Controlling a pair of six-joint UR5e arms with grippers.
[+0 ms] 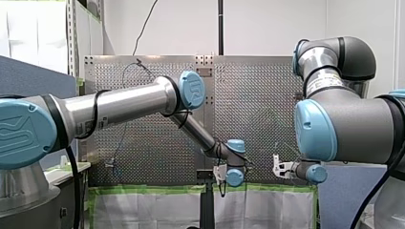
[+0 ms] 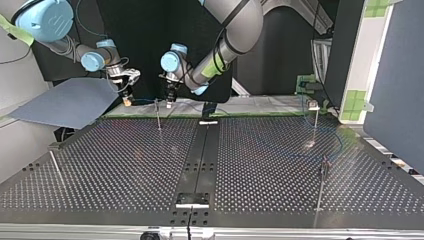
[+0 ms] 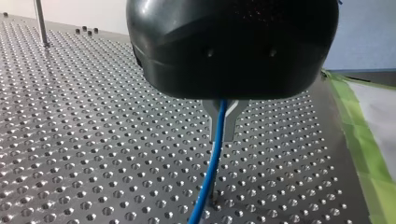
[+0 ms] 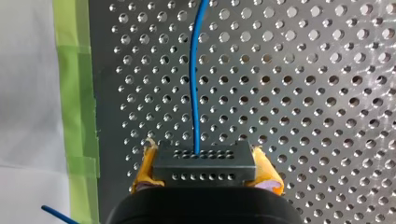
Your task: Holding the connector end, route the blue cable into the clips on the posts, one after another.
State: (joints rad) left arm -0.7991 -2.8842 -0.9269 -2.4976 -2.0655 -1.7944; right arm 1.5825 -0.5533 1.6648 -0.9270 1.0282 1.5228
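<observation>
While my right gripper (image 4: 205, 167) clamps a black connector (image 4: 205, 161) tight between its yellow pads (image 4: 145, 169), the blue cable (image 4: 192, 84) leaves the middle of the connector's holed face and runs almost straight ahead over the perforated table (image 4: 303, 93). Just beside the connector, a strip of green tape (image 4: 77, 93) lines the table's edge, and a further short stretch of the cable shows on the pale surface beyond the tape. Along the cable from the connector, my left gripper (image 3: 224, 123) hangs over the table with its metal fingers (image 3: 233, 121) closed on the blue line, which passes between them and drops towards the holes below. Seen from across the table, both grippers point downwards near the taped edge, the left one a little apart from the connector, and a thin post (image 2: 158, 114) stands between them, close to the left gripper. Three other posts (image 2: 316, 120) stand well apart from the connector, out across the table. A faint blue trace shows near two of them, but whether the cable sits in any clip cannot be told.
</observation>
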